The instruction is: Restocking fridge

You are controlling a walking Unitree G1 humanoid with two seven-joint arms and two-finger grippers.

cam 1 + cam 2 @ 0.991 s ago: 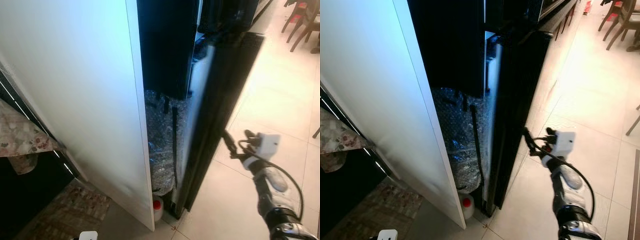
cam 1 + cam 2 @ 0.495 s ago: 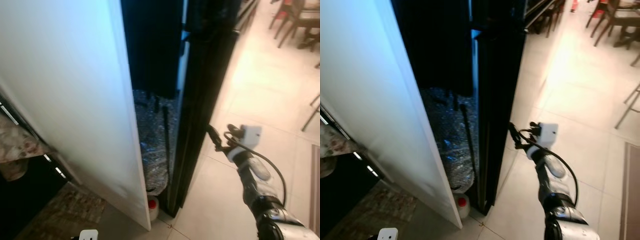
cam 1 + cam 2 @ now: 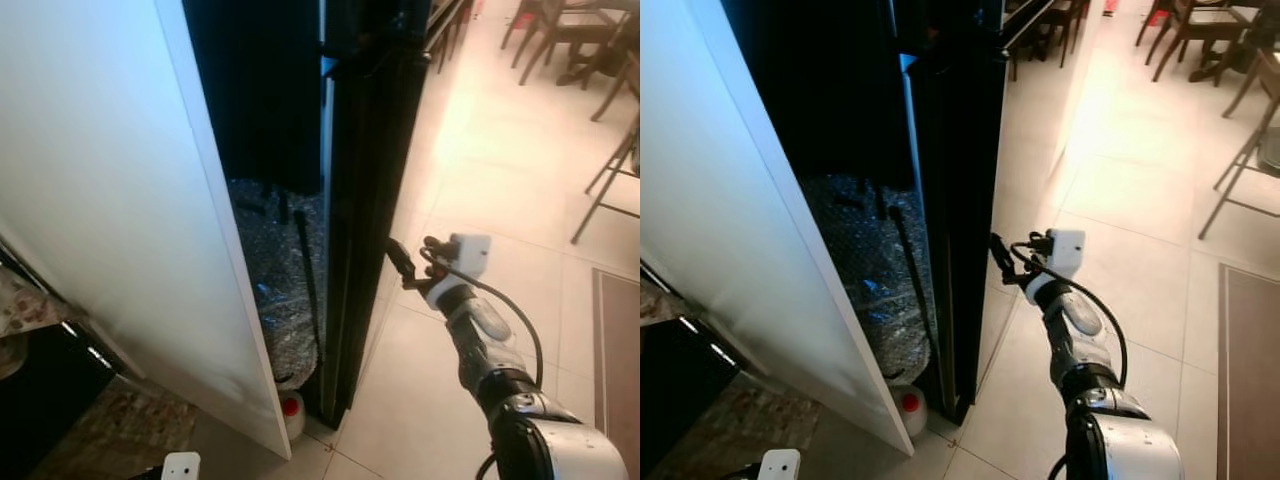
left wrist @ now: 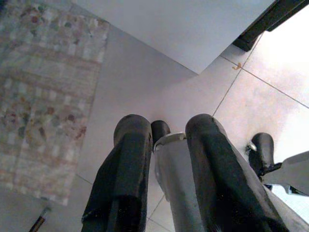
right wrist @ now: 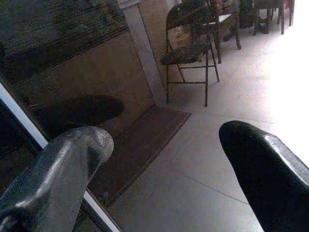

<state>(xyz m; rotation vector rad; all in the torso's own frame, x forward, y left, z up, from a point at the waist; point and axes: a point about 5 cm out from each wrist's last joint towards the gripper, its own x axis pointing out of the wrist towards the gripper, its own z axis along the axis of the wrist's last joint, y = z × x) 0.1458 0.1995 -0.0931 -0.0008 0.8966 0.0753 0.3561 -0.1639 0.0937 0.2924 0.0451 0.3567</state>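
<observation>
Fingers of the right gripper (image 3: 1002, 262) stand apart with nothing between them, reaching toward the outer face of the black fridge door (image 3: 958, 200), which stands just ahead of the tips; whether they actually touch the door cannot be told from the head views. Beyond the door, further from the gripper, lies the dark fridge interior (image 3: 265, 100), with a crinkled silvery wrap (image 3: 280, 290) low inside and a white panel (image 3: 110, 180) standing on the far side of the opening; a small red-capped bottle (image 3: 291, 415) sits on the floor near the door's foot.

Judged from this, the step in hand is working the door; to do it well the tips should press flat on the door's face or hook its edge squarely, the arm moving along the door's arc rather than straight in, so the fingers do not skid off the glossy surface.

The right wrist view shows the door's reflective surface close before the spread fingertips (image 5: 72, 159), with a folding chair (image 5: 190, 53) mirrored or beyond; the head views give the whole door instead. The left wrist view shows the left gripper (image 4: 166, 145) hanging toward the floor tiles (image 4: 159, 92) beside a patterned rug (image 4: 43, 87), its fingers slightly apart, idle.
</observation>
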